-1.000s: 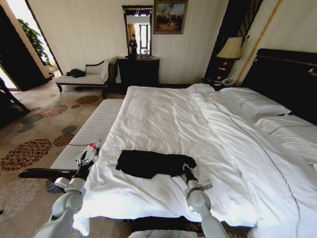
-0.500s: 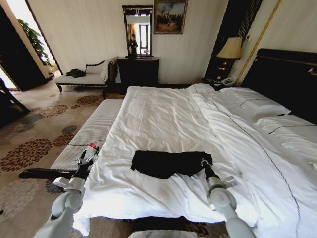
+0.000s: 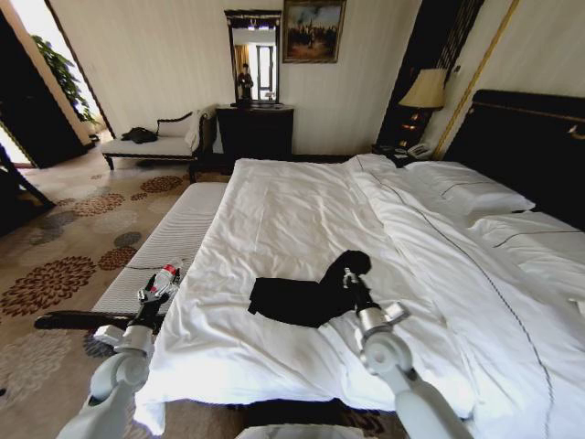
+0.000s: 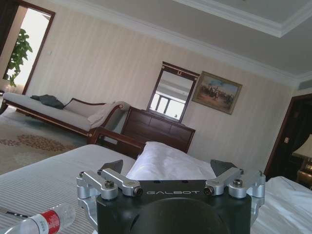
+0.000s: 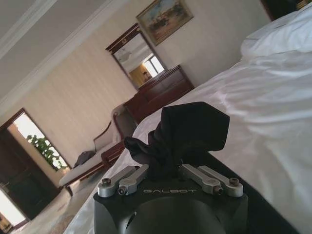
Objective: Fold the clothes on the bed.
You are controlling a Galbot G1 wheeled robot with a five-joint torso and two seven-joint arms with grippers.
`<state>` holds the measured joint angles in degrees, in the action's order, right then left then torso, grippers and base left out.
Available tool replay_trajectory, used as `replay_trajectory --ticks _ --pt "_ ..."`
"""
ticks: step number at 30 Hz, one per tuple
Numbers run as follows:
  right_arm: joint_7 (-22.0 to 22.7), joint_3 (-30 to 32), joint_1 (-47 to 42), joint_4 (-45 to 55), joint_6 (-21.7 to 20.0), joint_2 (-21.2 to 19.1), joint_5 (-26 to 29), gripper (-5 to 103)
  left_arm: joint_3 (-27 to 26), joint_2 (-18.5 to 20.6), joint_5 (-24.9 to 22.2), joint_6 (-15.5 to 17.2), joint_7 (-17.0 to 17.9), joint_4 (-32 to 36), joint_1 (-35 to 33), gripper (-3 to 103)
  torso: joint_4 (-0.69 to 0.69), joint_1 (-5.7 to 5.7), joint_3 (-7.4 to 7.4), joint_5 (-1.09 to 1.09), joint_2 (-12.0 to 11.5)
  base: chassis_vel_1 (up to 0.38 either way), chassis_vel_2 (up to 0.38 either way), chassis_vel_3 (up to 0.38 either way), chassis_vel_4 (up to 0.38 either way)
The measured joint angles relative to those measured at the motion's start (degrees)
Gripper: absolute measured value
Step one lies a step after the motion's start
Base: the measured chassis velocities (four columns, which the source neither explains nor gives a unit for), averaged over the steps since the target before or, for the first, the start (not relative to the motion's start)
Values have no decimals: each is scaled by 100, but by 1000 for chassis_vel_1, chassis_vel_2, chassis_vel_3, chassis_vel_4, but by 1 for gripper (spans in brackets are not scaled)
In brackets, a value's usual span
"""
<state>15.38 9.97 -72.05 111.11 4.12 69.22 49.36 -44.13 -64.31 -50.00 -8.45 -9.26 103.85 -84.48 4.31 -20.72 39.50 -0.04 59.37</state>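
Bed [image 3: 302, 215]: very large, white duvet spread over it, dark headboard with gold trim along the robot's right.
Pillows [image 3: 471, 194]: white, lying at the headboard end.
T-shirt [image 3: 302, 294]: black, lying on the duvet near the foot of the bed; its right-hand end is raised off the duvet in a bunch.
Striped bench [image 3: 169, 242]: pale, just beside the bed's left edge.
Bottle [image 3: 163, 279]: small, clear plastic, red label, lying on the bench.
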Motion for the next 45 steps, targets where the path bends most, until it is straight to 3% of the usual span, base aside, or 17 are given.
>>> replay_trajectory --ticks 2,7,27,31,32,36,38,40,41,45 --pt "-193 -548 254 -435 132 174 -411 8 -26 0 1 0 2 -57 -18 100 2 0 0 0 0 0 0 0 0" --pt "-382 -971 670 -976 302 415 -511 8 -46 4 1 -1 5 -133 1 100 2 0 0 0 0 0 0 0 0" --pt "-460 -1475 582 -1283 402 619 -901 6 12 -59 20 -2 9 -154 39 100 3 1 -1 1 -1 0 0 0 0" --pt "-429 -1539 592 -1298 484 657 -1066 15 3 -70 26 -4 9 -124 5 100 2 1 -1 0 -1 0 0 0 0" --pt "-455 -1583 607 -1278 591 668 -1149 27 -19 -70 26 -12 5 -109 -22 100 2 1 -1 1 -1 0 0 0 0" --pt "-676 -1671 623 -1144 926 665 -1349 37 -45 -70 25 -21 -3 -108 -49 100 2 1 -1 1 -1 0 0 0 0" --pt "-811 -1688 631 -1058 1085 656 -1426 48 -47 -75 25 -21 -6 -108 -55 100 1 1 -1 1 -1 0 0 0 0" --pt "-865 -1688 636 -1019 1140 648 -1433 48 -47 -79 26 -21 -8 -109 -57 100 1 1 -1 1 0 0 0 0 0" --pt "-956 -1687 639 -949 1223 628 -1433 59 -47 -87 26 -21 -9 -114 -60 100 1 1 -1 1 0 0 0 0 0" --pt "-1076 -1664 641 -865 1312 580 -1479 65 -39 -101 37 -19 -11 -144 -59 100 2 1 0 1 -1 0 0 0 0"
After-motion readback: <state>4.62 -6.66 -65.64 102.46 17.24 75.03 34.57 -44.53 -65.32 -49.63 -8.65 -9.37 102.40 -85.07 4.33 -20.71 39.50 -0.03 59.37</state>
